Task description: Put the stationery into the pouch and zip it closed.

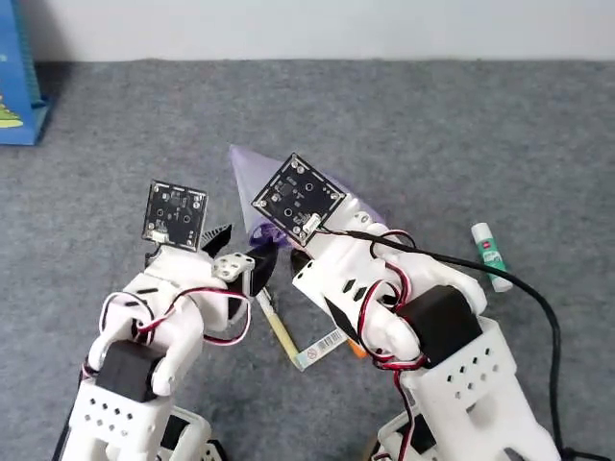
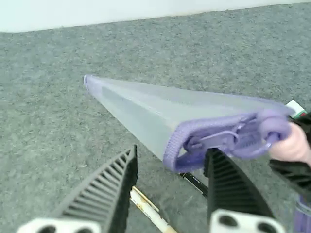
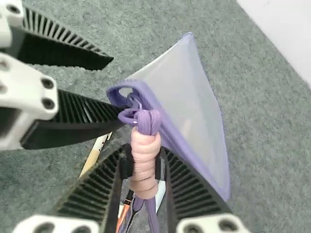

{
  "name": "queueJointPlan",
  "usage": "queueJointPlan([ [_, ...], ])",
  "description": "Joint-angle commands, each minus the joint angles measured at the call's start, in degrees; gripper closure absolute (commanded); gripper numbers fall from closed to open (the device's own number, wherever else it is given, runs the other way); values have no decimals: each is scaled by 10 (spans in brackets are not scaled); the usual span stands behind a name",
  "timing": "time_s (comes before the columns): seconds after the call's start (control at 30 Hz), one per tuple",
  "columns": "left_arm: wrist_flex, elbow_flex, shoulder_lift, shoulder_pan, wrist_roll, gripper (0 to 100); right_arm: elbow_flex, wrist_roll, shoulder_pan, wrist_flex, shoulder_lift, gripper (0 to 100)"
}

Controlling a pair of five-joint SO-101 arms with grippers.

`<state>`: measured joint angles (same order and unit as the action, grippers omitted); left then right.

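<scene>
The purple translucent pouch (image 1: 252,168) lies lifted at its near end between the two arms. My right gripper (image 3: 144,155) is shut on the pink bead charm (image 3: 143,167) that hangs from the zipper pull (image 3: 131,114). In the left wrist view the pouch (image 2: 146,109) tapers away from me, and my left gripper (image 2: 171,160) stands open with the zipper end (image 2: 228,138) between its fingers. One left finger (image 3: 73,121) reaches up to the zipper end; whether it touches is unclear. A pencil (image 1: 279,331) lies on the carpet under the grippers.
A glue stick (image 1: 490,254) with a green label lies on the grey carpet to the right. An orange-tipped pen (image 1: 357,349) pokes out beneath the right arm. A blue box (image 1: 17,77) stands at the far left edge.
</scene>
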<state>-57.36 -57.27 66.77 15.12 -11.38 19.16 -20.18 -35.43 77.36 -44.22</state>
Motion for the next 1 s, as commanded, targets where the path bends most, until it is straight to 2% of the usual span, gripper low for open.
queueJointPlan([
  [0.0,20,-10,-1,-8,-4,783,-6,-11,-3,7,-15,988],
  [0.33,19,-13,1,-10,-4,783,-6,-27,-2,15,-15,988],
  [0.67,-60,52,2,-10,-3,780,-6,-47,-1,8,-7,988],
  [0.97,-56,52,2,-10,-2,780,-6,-55,-2,15,-7,988],
])
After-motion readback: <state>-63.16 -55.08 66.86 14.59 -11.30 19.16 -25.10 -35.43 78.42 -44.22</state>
